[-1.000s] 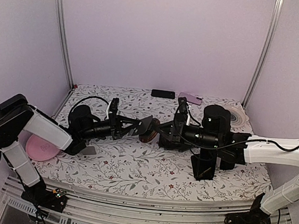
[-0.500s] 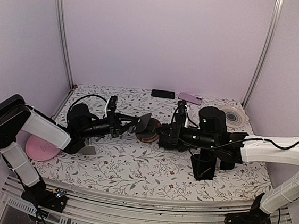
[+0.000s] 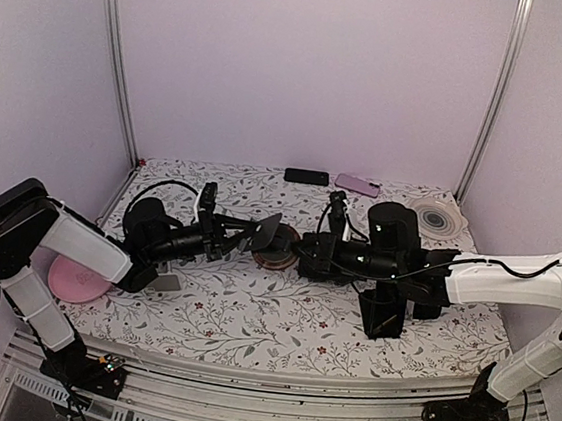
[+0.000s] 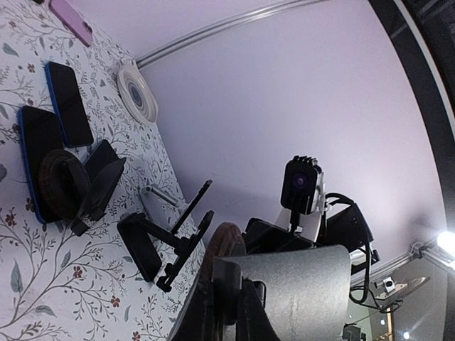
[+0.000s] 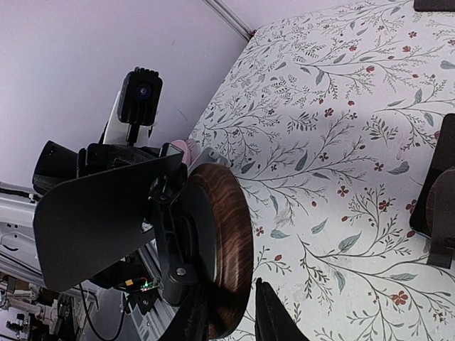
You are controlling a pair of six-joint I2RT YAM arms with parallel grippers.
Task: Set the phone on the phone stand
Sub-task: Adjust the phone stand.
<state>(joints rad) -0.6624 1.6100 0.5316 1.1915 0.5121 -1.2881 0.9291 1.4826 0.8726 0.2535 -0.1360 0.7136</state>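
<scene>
Seemingly between both jaws — phone stand (image 3: 273, 245)

Worktop (image 3: 279, 321) covered by a white cloth with a print of grey leafy twigs and small red flowers, reaching from the near edge to the far wall. Back wall (image 3: 306, 72) plain pale lilac, no windows. Left wall (image 3: 34, 74) and right wall (image 3: 561, 129) the same colour – all matte. Two slim aluminium posts, left post (image 3: 117, 53) and right post (image 3: 496, 92), rise at the far corners. Slotted metal rail (image 3: 270, 410) runs along the near edge. Light soft, even – a bright lamp spot (image 4: 446, 241) shows at the right in the left wrist view.
</scene>
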